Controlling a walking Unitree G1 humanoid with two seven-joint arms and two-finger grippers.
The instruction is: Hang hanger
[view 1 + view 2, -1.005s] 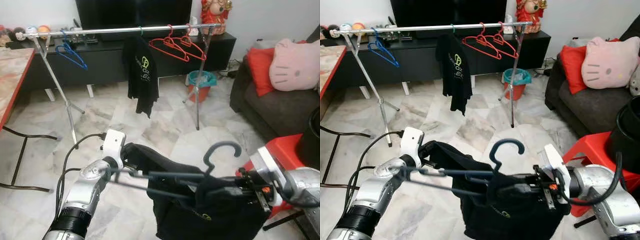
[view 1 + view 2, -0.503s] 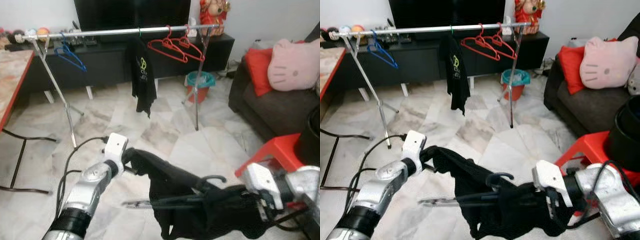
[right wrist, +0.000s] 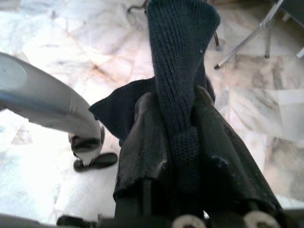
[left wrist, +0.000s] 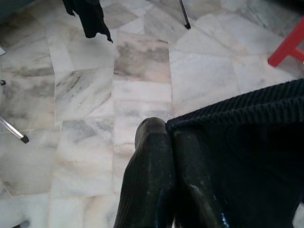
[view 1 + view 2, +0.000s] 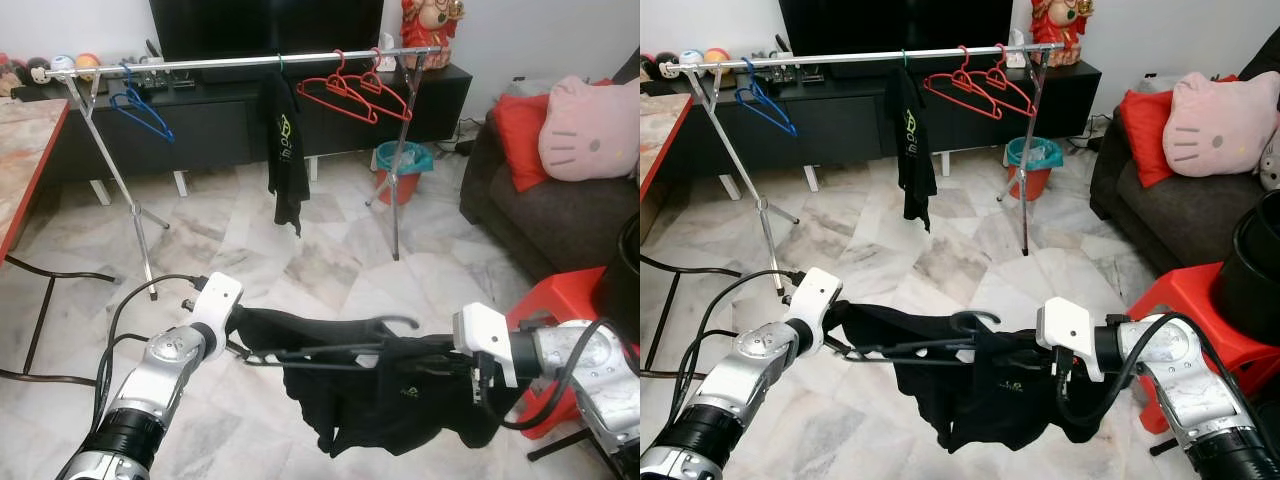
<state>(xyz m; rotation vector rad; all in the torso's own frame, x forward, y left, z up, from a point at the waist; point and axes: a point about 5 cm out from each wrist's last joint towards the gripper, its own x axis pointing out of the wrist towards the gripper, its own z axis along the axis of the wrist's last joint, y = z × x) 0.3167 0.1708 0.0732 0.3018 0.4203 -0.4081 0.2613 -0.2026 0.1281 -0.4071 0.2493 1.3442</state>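
Left eye view: a dark hanger carrying a black shirt is held low over the marble floor, cloth pinched by left gripper and right gripper.

Ribbed black knit shirt; glossy marble floor; shiny metal rail.

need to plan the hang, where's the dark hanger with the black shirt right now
The dark hanger with the black shirt is held low between the left gripper and right gripper, lying roughly flat above the marble floor, well short of the clothes rail.
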